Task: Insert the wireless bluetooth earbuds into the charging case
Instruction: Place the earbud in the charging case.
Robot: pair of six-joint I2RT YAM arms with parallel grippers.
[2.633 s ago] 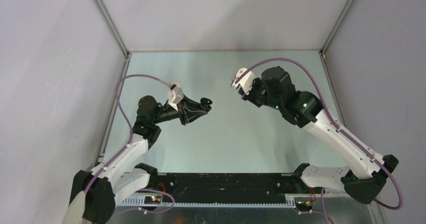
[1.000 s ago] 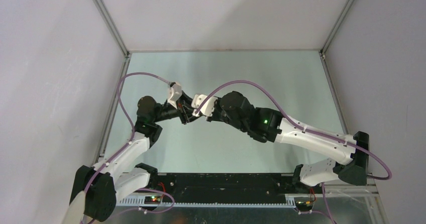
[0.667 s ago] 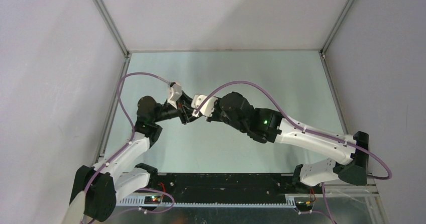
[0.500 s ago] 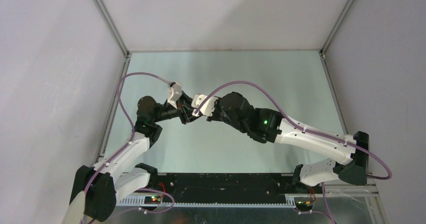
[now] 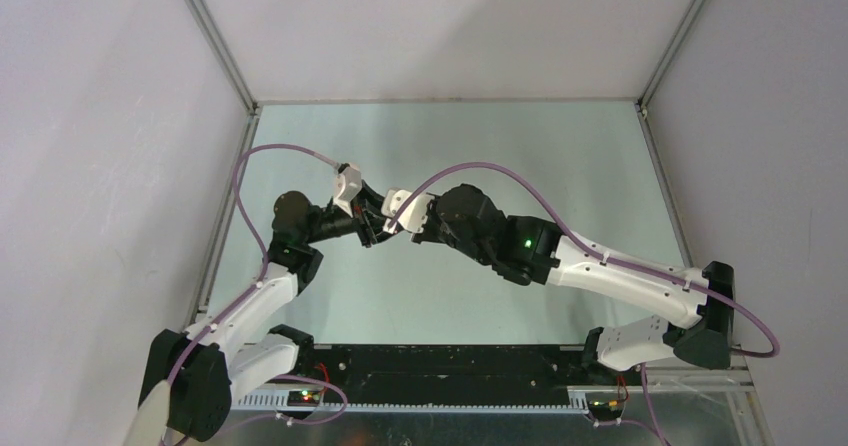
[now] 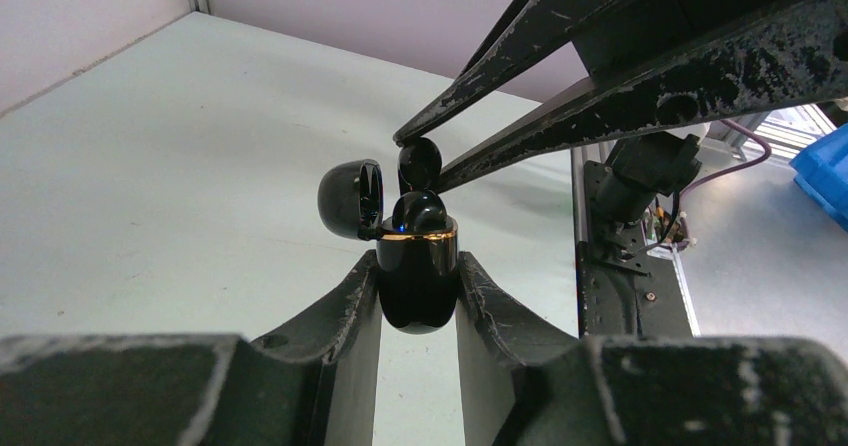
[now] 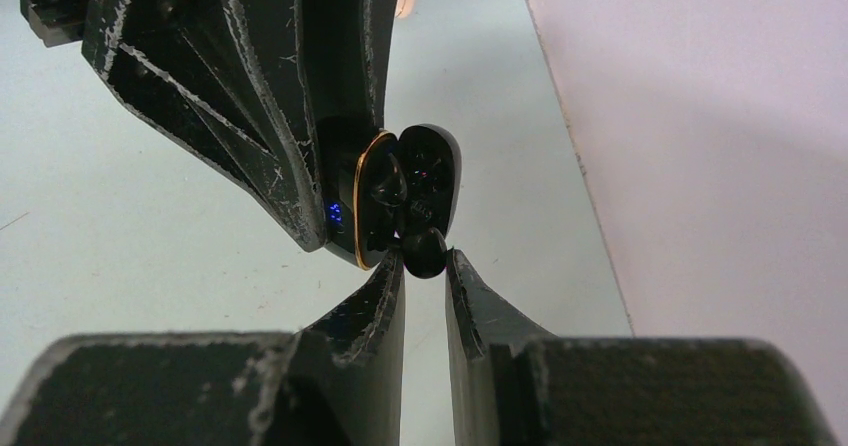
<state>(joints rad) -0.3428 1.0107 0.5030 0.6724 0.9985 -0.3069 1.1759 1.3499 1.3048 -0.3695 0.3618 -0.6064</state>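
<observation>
My left gripper (image 6: 418, 263) is shut on a glossy black charging case (image 6: 418, 291) with a gold rim, held off the table with its lid (image 6: 350, 198) swung open. One black earbud (image 6: 418, 212) sits in the case's mouth. A second black earbud (image 7: 425, 250) is pinched at the tips of my right gripper (image 7: 425, 262), right at the case's open rim (image 7: 362, 201). From the left wrist the right fingers (image 6: 600, 96) come in from above with that earbud (image 6: 420, 160) just over the case. In the top view both grippers (image 5: 383, 224) meet left of centre, and the case is hidden there.
The pale green table (image 5: 480, 146) is bounded by grey walls and metal corner posts (image 5: 215, 41). A black rail (image 5: 450, 361) with both arm bases runs along the near edge. A blue bin (image 6: 825, 166) shows beyond the table's side.
The right arm swung left from the middle right and brought its gripper up to the left gripper's case. Over the last second neither arm has visibly moved.
</observation>
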